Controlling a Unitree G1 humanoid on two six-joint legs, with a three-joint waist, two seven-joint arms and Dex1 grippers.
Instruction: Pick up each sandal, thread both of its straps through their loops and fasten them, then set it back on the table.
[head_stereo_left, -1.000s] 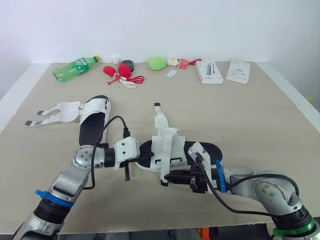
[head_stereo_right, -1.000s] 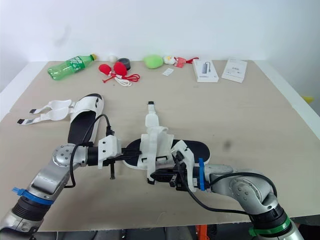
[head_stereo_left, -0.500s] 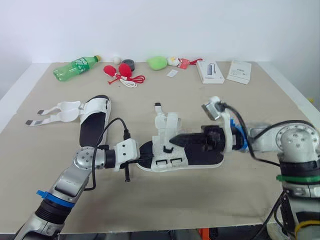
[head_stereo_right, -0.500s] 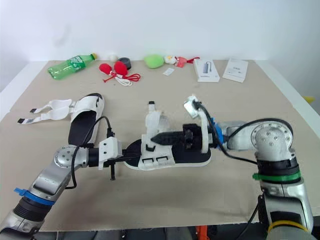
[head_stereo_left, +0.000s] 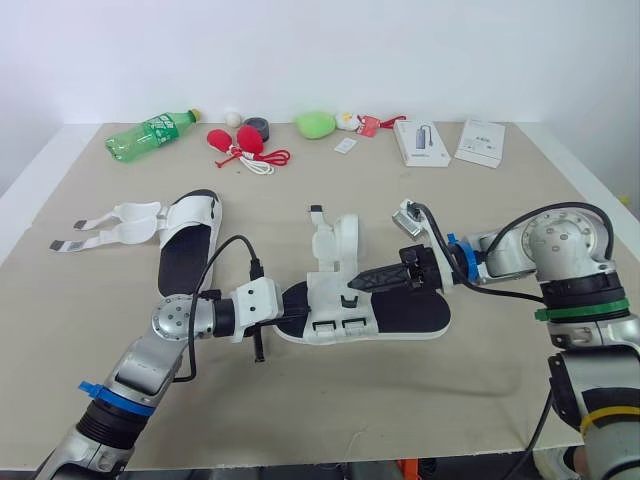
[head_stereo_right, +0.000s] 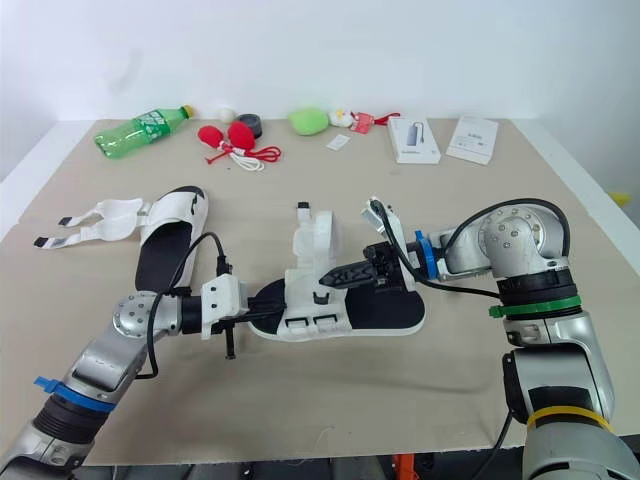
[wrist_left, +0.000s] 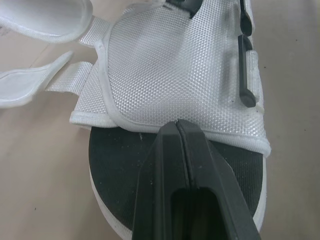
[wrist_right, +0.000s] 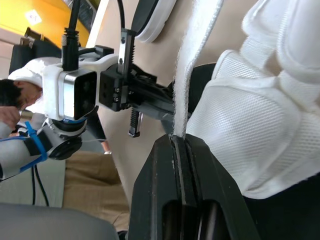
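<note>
Sandal (head_stereo_left: 405, 316) mid-table (head_stereo_left: 500, 220), sole down. Right gripper (head_stereo_left: 350, 286) is clamped on its loose strap (wrist_right: 192, 65). Left gripper (wrist_left: 177, 127) has jaws closed at the toe mesh edge. Likely light with floppy webbing, so grip the strap near its tip.

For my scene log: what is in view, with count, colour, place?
table: 1, tan, under everything
centre sandal: 1, white, black sole, between grippers
second sandal: 1, same, left, straps spread
bottle: 1, green, lying far left
ball: 1, white, far edge
roll: 1, dark, beside ball
bulbs: 2, red, corded, far edge
lump: 1, green, far middle
trinket: 1, white-red, by lump
packet: 1, white, near lump
grey box: 1, far right
white box: 1, beside it
left gripper: 1, black, shut, at centre sandal
right gripper: 1, black, shut on strap
</note>
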